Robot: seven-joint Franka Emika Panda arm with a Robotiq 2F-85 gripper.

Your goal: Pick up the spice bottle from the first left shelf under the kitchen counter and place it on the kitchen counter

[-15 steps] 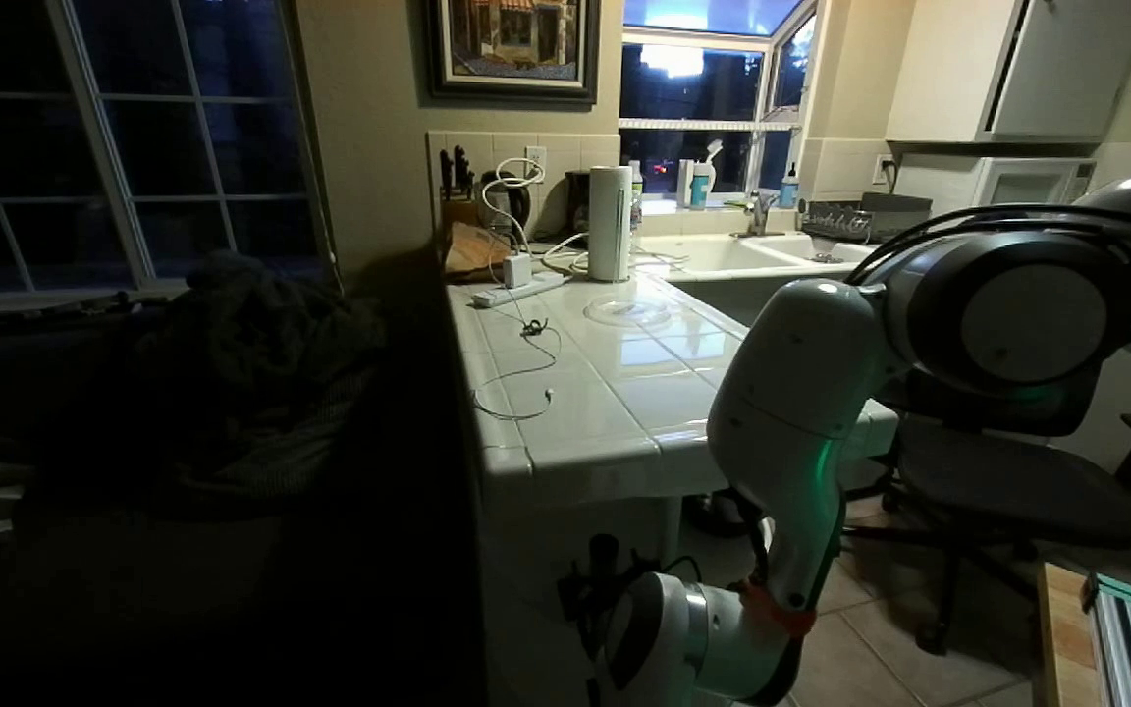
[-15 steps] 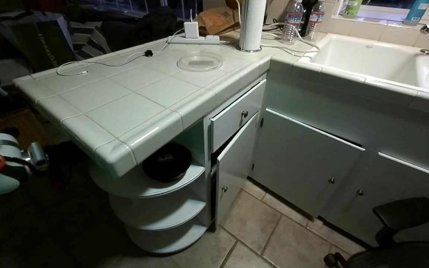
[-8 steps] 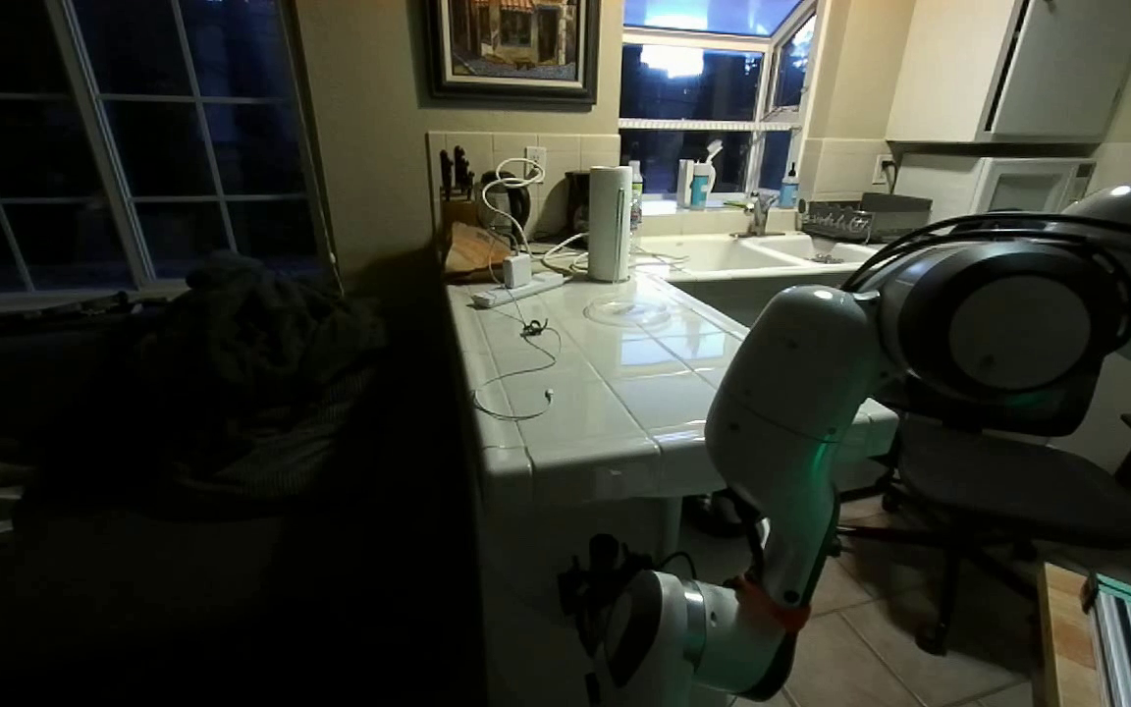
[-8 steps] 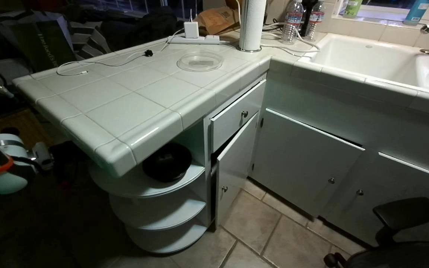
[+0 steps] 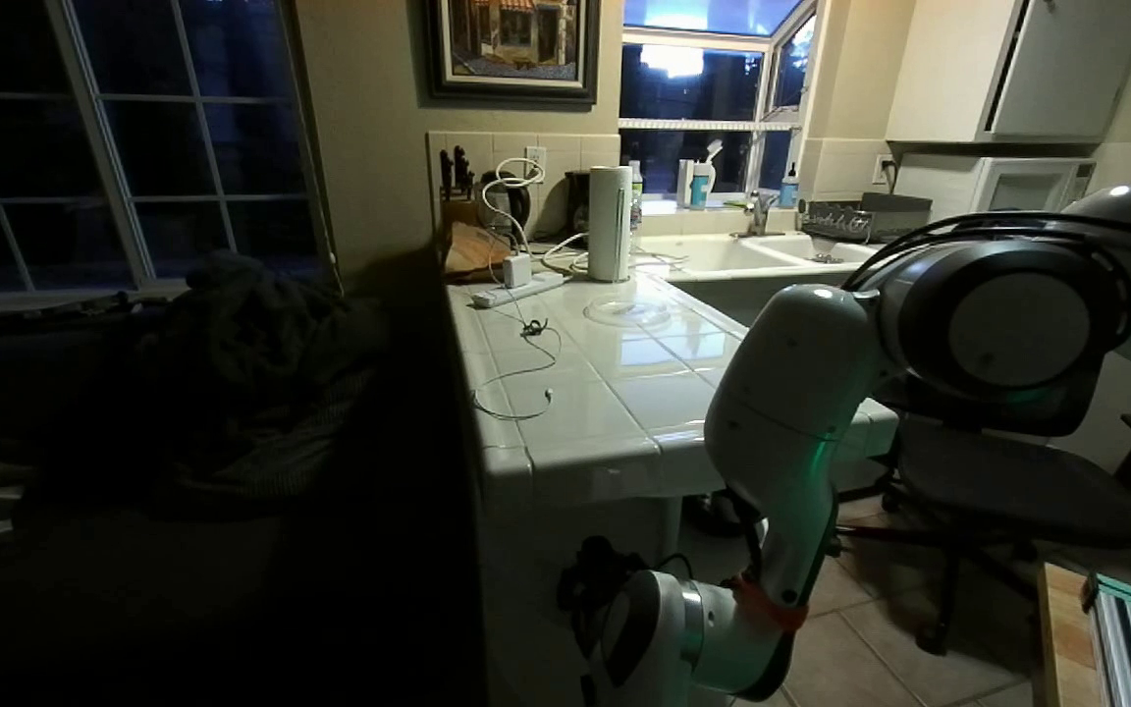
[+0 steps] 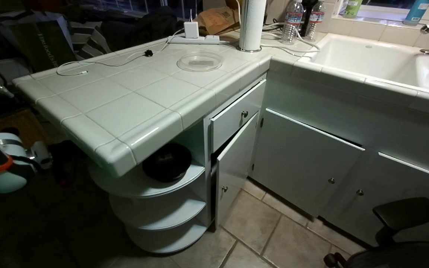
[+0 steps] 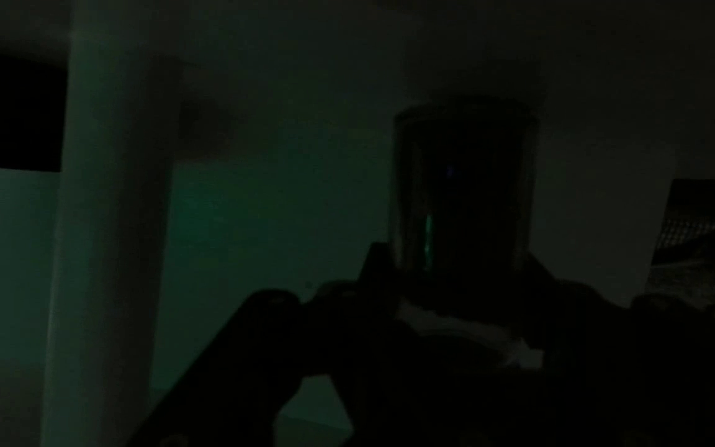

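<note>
In the dark wrist view, a spice bottle is held by the pincer, both fingers pressed to its sides; any writing is lost in shadow. A pale post is seen to the left. In an exterior view, the bent arm is reached below the tiled counter. In an exterior view, "foods" is read on a green bag; a shallow clear dish is set on the counter.

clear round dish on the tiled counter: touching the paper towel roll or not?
Apart. In an exterior view, a strip of the kitchen counter shows plainly between the clear round dish and the paper towel roll.
</note>
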